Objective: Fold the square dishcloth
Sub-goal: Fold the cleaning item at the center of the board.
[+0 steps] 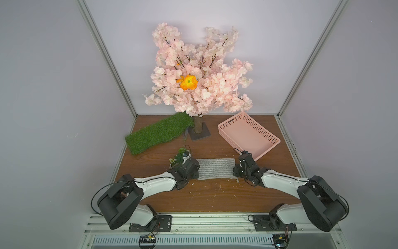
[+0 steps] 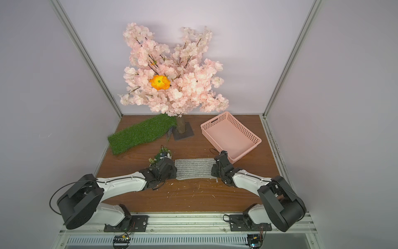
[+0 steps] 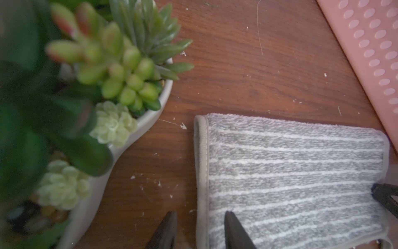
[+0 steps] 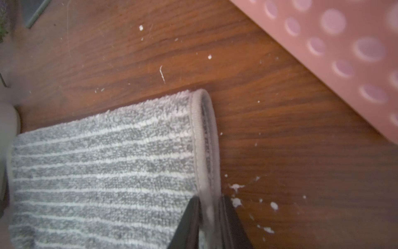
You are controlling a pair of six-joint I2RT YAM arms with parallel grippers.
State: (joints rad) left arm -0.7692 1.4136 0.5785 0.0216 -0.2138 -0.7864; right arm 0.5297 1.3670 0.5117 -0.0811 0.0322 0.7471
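Square dishcloth (image 1: 216,168) flat on wooden table (image 1: 215,198), doubled over, between my two grippers, near pink basket (image 1: 247,133). My right gripper (image 4: 210,213) pinches hemmed side edge, both layers between fingers. My left gripper (image 3: 199,228) gapes, fingers straddling opposite hem, not clamped. Potted succulents (image 3: 112,86) just beside left gripper.

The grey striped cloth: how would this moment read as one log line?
cloth: grey striped fuzzy dishcloth folded, flat on wooden table | left gripper: jaws astride its edge, open | right gripper: pinching opposite edge
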